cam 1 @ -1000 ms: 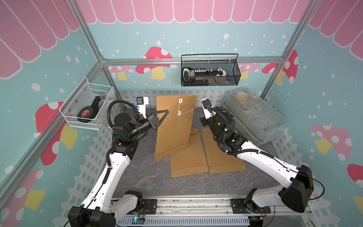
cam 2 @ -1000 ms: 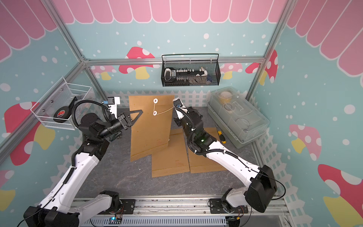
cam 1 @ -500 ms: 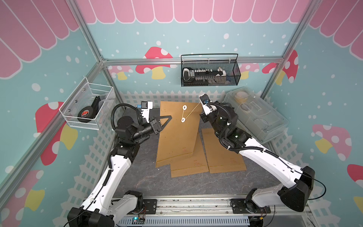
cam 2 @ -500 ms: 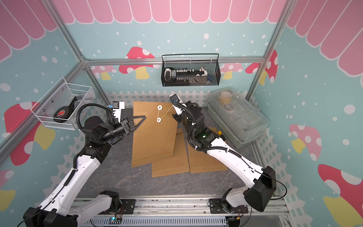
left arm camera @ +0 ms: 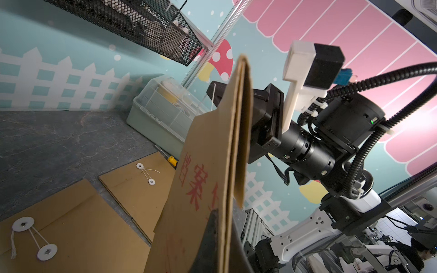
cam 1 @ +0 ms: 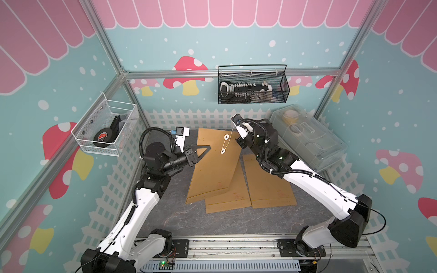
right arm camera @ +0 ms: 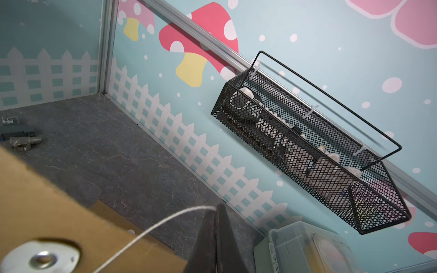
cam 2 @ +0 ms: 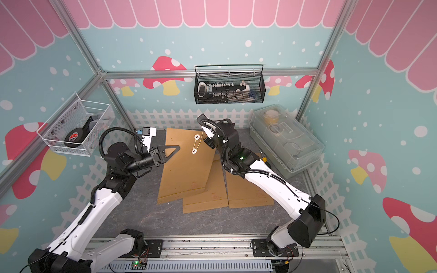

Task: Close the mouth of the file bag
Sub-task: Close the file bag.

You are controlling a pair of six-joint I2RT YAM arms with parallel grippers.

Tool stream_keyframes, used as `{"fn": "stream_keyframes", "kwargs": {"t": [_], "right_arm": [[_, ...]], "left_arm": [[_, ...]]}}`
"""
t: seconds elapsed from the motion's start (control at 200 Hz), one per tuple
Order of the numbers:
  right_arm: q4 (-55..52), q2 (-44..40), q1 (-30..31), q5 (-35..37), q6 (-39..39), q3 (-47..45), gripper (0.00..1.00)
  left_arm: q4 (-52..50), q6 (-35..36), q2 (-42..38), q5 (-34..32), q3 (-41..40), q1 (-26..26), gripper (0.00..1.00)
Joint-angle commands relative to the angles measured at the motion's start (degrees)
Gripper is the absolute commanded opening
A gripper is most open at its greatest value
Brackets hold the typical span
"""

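The file bag [cam 1: 214,165], printed with red characters 档案 [left arm camera: 191,179], leans over the back middle of the bench [cam 1: 236,222], with its lower end overlapping a flat bag [cam 1: 227,201]. The left gripper [cam 1: 205,149] clamps its side edge, and the right gripper [right arm camera: 218,212] pinches the white string [right arm camera: 151,229]. Compared with one second ago, the bag's top sits lower and the right gripper is nearer the discs [cam 1: 226,136].

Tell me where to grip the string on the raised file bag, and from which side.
Grip the string at its free end, beyond the upper disc, coming from the right arm's side. It runs clear of the file bag there, and the left gripper pinches the opposite edge. The right gripper is shut on it at that spot.
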Motion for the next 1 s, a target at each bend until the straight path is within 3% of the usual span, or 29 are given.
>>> {"fn": "stream_keyframes", "kwargs": {"t": [0.0, 0.996], "right_arm": [[-1.84, 1.34, 0.15, -1.25, -1.31, 2.94, 0.0], [-18.24, 8.61, 7.17, -3.86, -5.07, 19.39, 0.0]], "left_arm": [[0.42, 1.12, -1.42, 1.3, -0.66, -0.62, 0.0], [-2.15, 4.54, -1.59, -1.25, -3.08, -1.35, 0.0]]}}
